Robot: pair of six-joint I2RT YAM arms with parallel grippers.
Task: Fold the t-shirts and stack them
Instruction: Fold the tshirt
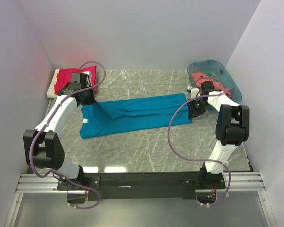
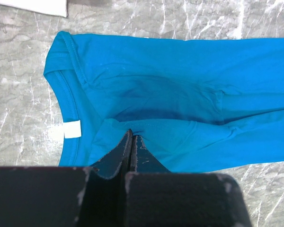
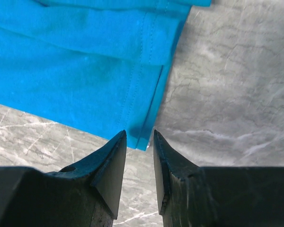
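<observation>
A teal-blue t-shirt point(image 1: 132, 116) lies stretched across the table, partly folded lengthwise, collar end to the left. My left gripper point(image 1: 87, 98) is at its far left corner. In the left wrist view the gripper point(image 2: 132, 135) is shut, with a pucker of the teal-blue t-shirt point(image 2: 180, 85) pinched at the tips, beside the collar and its white label point(image 2: 72, 128). My right gripper point(image 1: 195, 109) is at the shirt's right end. In the right wrist view it point(image 3: 139, 140) is open, and the hem corner of the teal-blue t-shirt point(image 3: 75, 71) lies just between the tips.
A magenta-red t-shirt point(image 1: 68, 78) lies on a flat white board point(image 1: 52, 87) at the back left. A translucent teal basket point(image 1: 222, 71) at the back right holds salmon-pink cloth point(image 1: 199, 77). Walls close in on the left, back and right.
</observation>
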